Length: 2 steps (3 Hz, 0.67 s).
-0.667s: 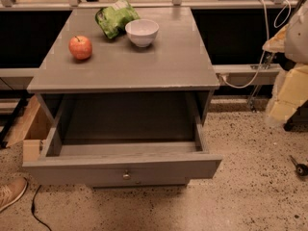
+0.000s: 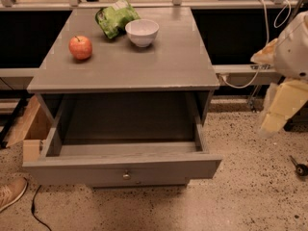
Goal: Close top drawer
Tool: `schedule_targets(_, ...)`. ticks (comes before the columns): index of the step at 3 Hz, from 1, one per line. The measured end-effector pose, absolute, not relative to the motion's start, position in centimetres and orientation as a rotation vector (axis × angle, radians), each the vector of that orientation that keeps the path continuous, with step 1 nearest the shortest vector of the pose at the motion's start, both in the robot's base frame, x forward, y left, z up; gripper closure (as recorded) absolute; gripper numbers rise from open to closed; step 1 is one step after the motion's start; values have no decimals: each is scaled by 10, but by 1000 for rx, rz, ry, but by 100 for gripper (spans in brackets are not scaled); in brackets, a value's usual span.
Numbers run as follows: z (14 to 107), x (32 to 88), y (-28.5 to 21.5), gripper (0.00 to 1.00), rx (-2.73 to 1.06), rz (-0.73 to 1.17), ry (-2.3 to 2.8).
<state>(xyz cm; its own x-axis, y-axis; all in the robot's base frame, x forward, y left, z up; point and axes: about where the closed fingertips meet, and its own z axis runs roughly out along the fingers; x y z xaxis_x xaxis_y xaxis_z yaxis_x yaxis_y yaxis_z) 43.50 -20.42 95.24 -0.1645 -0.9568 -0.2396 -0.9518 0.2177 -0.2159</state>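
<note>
shoe: tan sneaker [image 2: 11,192] poking in at the bottom-left corner, on the speckled floor [image 2: 250,201]
wood bit: light wooden piece [image 2: 30,124] leaning just left of the cabinet, touching the drawer's left side as far as I can see
apple: red apple [image 2: 80,47] on the left part of the surface [image 2: 163,66], stem up
bag: crumpled green bag [image 2: 115,17] at the back, just beside the bowl; print too blurry to read, so no brand from me
top drawer: grey top drawer [image 2: 86,170] pulled way out toward the camera, right under the surface; wide flat front faces the camera, long axis runs left-right, the box reaches back into the cabinet
knob: small round metal knob [image 2: 126,175] dead centre on the front
bowl: white bowl [image 2: 142,32] upright, right of the bag
gripper: gripper [image 2: 280,110] hangs at the far right, pale yellowish, off to the side of the cabinet and well apart from the drawer; open or closed, honestly can't tell
floor thing: small dark object [image 2: 300,168] on the floor, far right
</note>
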Motion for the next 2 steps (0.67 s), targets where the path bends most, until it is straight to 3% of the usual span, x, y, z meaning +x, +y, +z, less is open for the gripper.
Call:
schedule_targets(1, 905, 427, -178, 0, -1865, 123, 2084)
schedule_targets(2, 852, 415, -152, 19, -1937, 267, 2008)
